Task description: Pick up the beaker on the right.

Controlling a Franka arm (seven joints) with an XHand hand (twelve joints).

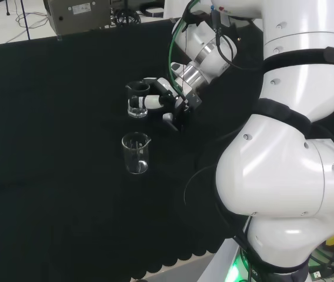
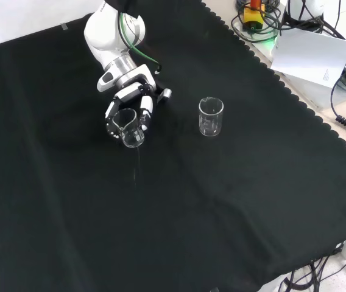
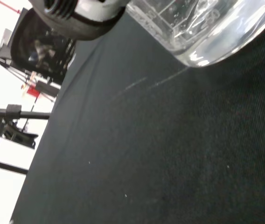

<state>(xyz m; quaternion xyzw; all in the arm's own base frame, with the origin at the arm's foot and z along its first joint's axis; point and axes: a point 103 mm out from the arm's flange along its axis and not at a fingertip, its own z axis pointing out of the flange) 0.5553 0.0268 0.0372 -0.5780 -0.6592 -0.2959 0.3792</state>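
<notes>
Two clear glass beakers stand on the black cloth. The hand [image 1: 158, 100] has its fingers and thumb curled round one beaker [image 1: 137, 107], the farther one in the head view. In the front view this held beaker [image 2: 130, 129] is the left one, with the hand [image 2: 130, 97] wrapped round it from above. Its glass base [image 3: 202, 32] looms close in the wrist view, a finger [image 3: 76, 16] beside it. The other beaker [image 1: 136, 154] stands free, nearer in the head view and to the right in the front view [image 2: 211, 117].
The arm's white links [image 1: 296, 147] fill the head view's right. The cloth's scalloped edge [image 2: 295, 91] runs along the front view's right, with paper [image 2: 310, 55] and cables beyond it. A grey box [image 1: 79, 14] stands behind the bench.
</notes>
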